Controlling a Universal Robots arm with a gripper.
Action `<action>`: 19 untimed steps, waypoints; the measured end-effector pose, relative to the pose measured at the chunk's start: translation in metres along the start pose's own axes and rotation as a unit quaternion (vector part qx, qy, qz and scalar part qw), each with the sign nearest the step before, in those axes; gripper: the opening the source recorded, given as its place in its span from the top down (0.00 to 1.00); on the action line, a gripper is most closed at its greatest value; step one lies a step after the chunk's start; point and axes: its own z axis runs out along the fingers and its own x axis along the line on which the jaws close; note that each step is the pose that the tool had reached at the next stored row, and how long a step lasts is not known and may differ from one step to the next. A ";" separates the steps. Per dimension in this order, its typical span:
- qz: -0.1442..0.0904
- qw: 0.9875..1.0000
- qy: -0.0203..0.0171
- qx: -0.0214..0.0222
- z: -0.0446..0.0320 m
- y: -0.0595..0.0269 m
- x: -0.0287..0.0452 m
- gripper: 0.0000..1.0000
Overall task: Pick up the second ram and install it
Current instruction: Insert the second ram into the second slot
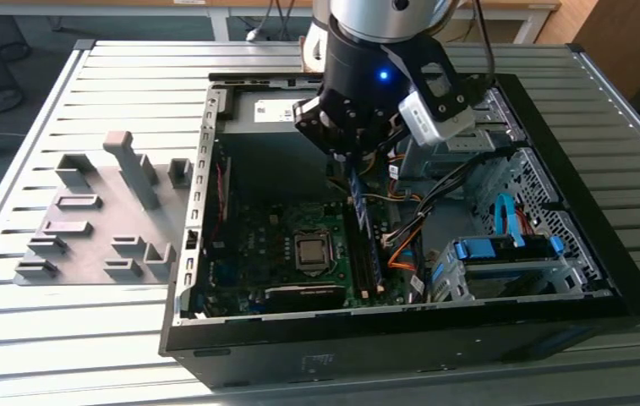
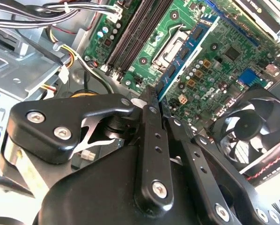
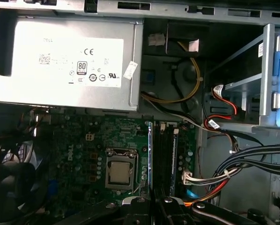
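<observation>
My gripper (image 1: 348,161) hangs inside the open computer case (image 1: 201,254), shut on the second ram (image 1: 356,193). The ram is a thin blue stick with black chips. In the second wrist view the black fingers (image 2: 151,136) pinch one end of the ram (image 2: 189,49), and the stick reaches out over the green motherboard (image 2: 224,70). In the first wrist view the ram (image 3: 150,150) shows edge-on, running along the side of the dark memory slots (image 3: 167,150) next to the processor socket (image 3: 120,171). I cannot tell whether it touches a slot.
A grey holder plate (image 1: 94,220) with upright blocks lies on the slatted table at the exterior view's left. Inside the case are the power supply (image 3: 65,61), a fan (image 2: 247,126), a drive cage (image 1: 511,254) and cable bundles (image 3: 233,168) close to the slots.
</observation>
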 end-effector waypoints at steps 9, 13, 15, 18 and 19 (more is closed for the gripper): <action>0.000 1.000 0.002 0.000 0.0149 -0.0025 -0.0003 0.86; 0.006 1.000 0.002 0.000 0.0193 -0.0044 -0.0004 0.86; 0.008 1.000 0.002 0.000 0.0229 -0.0048 -0.0019 0.86; 0.010 1.000 0.002 0.000 0.0271 -0.0053 -0.0041 0.86; 0.011 1.000 0.002 0.000 0.0280 -0.0054 -0.0049 0.86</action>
